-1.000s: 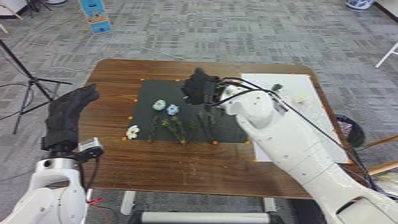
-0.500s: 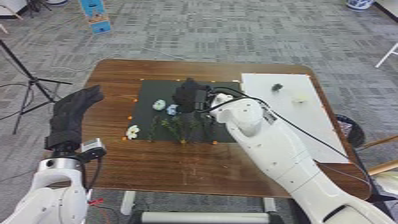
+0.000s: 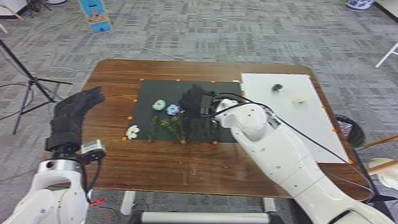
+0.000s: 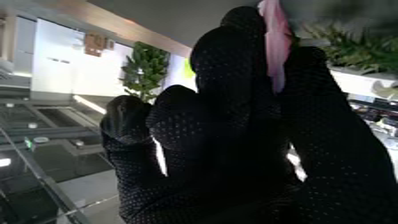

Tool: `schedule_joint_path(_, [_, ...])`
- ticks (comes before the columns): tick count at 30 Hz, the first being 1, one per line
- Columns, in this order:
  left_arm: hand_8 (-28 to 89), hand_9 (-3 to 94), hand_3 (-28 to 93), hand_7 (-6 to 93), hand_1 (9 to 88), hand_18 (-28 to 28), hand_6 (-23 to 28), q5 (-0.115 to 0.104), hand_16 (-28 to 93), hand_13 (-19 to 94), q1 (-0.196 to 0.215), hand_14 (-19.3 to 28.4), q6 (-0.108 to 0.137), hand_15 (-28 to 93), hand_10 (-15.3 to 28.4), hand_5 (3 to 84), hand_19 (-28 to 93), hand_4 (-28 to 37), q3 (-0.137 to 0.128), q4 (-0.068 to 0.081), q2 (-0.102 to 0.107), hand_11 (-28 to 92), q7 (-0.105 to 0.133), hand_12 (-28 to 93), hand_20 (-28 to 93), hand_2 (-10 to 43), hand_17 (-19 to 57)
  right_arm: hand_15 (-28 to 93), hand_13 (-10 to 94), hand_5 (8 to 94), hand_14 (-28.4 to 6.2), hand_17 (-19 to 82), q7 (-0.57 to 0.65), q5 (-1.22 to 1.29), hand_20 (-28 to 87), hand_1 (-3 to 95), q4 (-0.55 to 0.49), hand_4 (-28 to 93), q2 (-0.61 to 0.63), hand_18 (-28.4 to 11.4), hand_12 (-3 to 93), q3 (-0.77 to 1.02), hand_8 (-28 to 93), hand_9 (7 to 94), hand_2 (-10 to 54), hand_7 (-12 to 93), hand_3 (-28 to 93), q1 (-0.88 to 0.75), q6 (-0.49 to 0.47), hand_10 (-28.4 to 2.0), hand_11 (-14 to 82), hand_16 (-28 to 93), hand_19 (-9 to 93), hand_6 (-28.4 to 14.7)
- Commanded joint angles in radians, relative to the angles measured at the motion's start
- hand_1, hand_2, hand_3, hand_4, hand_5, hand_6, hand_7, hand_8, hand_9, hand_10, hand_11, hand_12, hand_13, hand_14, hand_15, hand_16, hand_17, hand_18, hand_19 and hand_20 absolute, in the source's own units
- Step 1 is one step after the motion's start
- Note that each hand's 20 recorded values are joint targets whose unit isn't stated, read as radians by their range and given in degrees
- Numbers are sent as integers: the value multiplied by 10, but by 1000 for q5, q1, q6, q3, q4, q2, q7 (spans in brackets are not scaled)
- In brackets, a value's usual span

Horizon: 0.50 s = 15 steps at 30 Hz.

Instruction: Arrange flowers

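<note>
My right hand (image 3: 195, 101) is over the dark mat (image 3: 153, 91), just right of the blue flower (image 3: 173, 108). In the right wrist view the same hand (image 4: 226, 135) pinches a pink flower piece (image 4: 276, 42) between its thumb and fingers. A pale green flower (image 3: 159, 105) lies beside the blue one, and a white flower (image 3: 132, 131) rests at the mat's near left corner. Thin green stems (image 3: 173, 128) lie on the mat's near part, partly in the hand's shadow. My left hand (image 3: 75, 112) stays over the table's left edge, fingers partly bent.
A white sheet (image 3: 306, 135) covers the table's right side, with a dark green piece (image 3: 277, 87) and a pale cream flower (image 3: 299, 100) on it. Small orange markers border the mat. A black tripod (image 3: 32, 80) stands on the floor at the left.
My right hand has come nearer to the robot over the mat, going left at first and then slightly back right. Its arm has moved away from the dark green piece. The left hand stays nearly still.
</note>
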Motion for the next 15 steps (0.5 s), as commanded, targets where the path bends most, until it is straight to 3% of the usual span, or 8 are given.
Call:
schedule_joint_path(1, [-93, 516, 701, 160, 245, 86, 35, 8, -19, 368, 13, 127, -7, 112, 132, 500, 68, -283, -6, -11, -13, 192, -2, 100, 156, 205, 70, 722, 727, 741, -115, 351, 8, -112, 664, 425, -5, -210, 6, -245, 359, 8, 52, 812, 44, 297, 573, 0, -34, -107, 440, 452, 838, 45])
schedule_joint_path(8, [-92, 516, 705, 160, 254, 85, 35, 9, -18, 366, 11, 127, -5, 111, 132, 499, 67, -283, -3, -11, -18, 195, -1, 102, 156, 187, 70, 731, 718, 730, -126, 346, 27, -103, 669, 342, -12, -197, 16, -251, 356, 4, -102, 805, 23, 298, 625, 7, -54, -118, 445, 449, 837, 41])
schedule_joint_path(15, [-92, 515, 705, 159, 258, 84, 36, 10, -18, 367, 17, 127, 0, 111, 131, 498, 65, -283, -4, -14, -20, 196, 0, 102, 157, 183, 71, 737, 713, 729, -131, 343, 68, -67, 672, 316, -21, -187, 40, -254, 359, -22, -114, 801, 7, 297, 632, 32, -45, -122, 454, 452, 838, 35])
